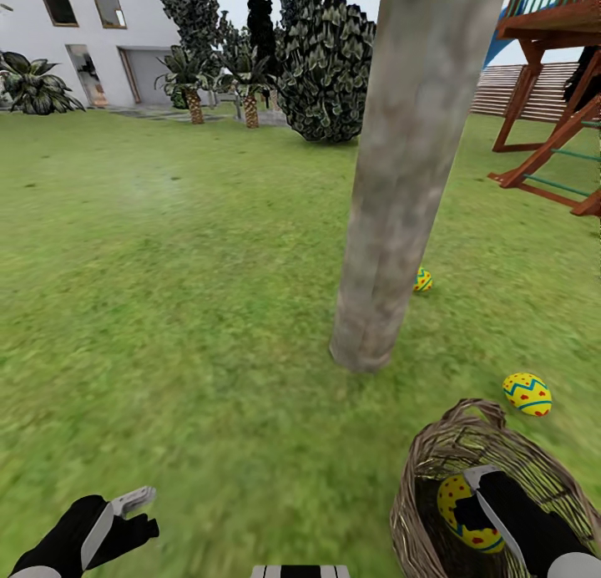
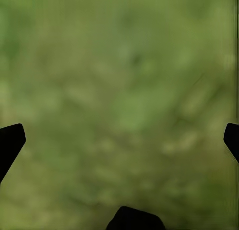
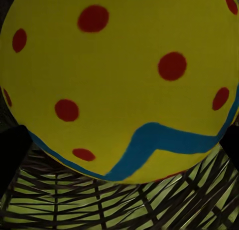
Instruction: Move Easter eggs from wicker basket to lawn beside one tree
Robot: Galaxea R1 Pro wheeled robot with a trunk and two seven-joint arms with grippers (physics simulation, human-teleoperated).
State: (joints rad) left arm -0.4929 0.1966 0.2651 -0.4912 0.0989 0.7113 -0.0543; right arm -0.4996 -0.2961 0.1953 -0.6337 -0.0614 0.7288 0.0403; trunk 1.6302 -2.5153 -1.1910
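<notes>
At lower right of the head view, the right gripper (image 1: pixel 476 499) reaches into the wicker basket (image 1: pixel 434 469), its fingers spread either side of an egg (image 1: pixel 455 499), not clamped. Two more eggs lie on the lawn (image 1: pixel 184 294): one (image 1: pixel 527 393) just beyond the basket, another (image 1: pixel 423 279) beside the tree trunk (image 1: pixel 401 185). Lower left, the left gripper (image 1: pixel 133 511) hangs released over grass.

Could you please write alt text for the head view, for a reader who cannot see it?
The right gripper reaches into the wicker basket around the last Easter egg. Two other eggs lie on the lawn near the tree, one beside the basket, one behind the trunk. The left gripper hangs above grass.
</notes>
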